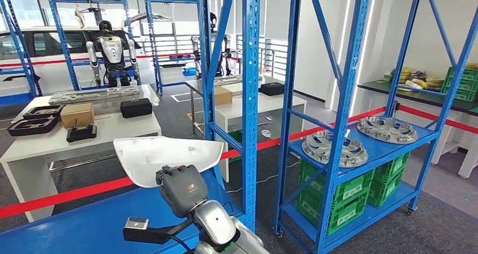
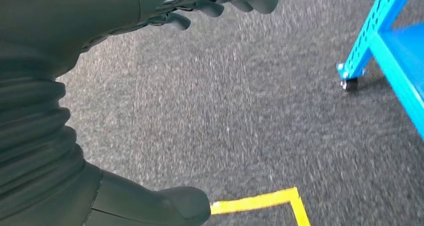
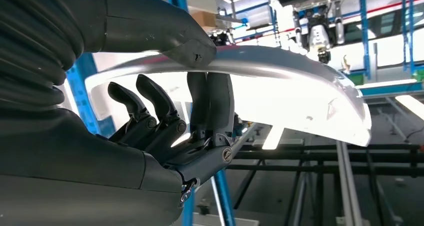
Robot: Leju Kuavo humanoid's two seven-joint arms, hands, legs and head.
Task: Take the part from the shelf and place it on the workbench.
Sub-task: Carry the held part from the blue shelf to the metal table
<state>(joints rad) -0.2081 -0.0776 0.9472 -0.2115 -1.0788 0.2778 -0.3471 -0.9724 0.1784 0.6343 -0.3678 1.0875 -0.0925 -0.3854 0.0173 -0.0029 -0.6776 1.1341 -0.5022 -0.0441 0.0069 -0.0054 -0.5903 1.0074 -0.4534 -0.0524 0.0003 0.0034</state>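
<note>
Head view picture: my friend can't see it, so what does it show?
The robot's right hand holds a white curved part above a blue shelf. Behind a red tape stand white tables with black cases and a cardboard box. Another blue rack to the right holds round metal parts and green crates.

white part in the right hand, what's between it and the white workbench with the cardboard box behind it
Head view: a red barrier tape runs across between the white part, held by the right hand, and the workbench; otherwise bare grey floor.
</note>
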